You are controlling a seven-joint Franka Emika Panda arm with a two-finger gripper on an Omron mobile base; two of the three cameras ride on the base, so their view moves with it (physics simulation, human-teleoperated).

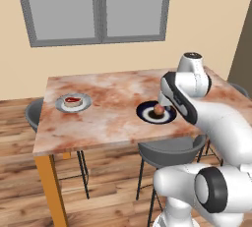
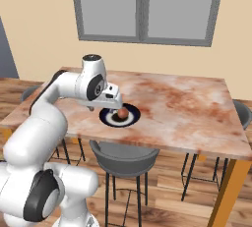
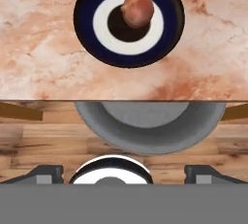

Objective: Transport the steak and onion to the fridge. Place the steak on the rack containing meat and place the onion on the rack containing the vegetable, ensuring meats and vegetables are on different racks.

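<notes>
Looking down, your gripper [image 3: 124, 174] has its fingers spread wide, holding nothing, while the smooth reddish-brown onion [image 3: 137, 8] sits on a dark blue-and-white plate [image 3: 92, 5] atop the marbled table [image 3: 43, 58].

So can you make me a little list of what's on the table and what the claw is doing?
table: marbled reddish top, orange legs
onion: reddish-brown ball on the dark blue and white plate
steak: red-topped slab on a grey plate, far from the onion
stool: grey seat tucked at the table edge by the onion
claw: open, holding nothing, back from the table edge and apart from the onion
</notes>
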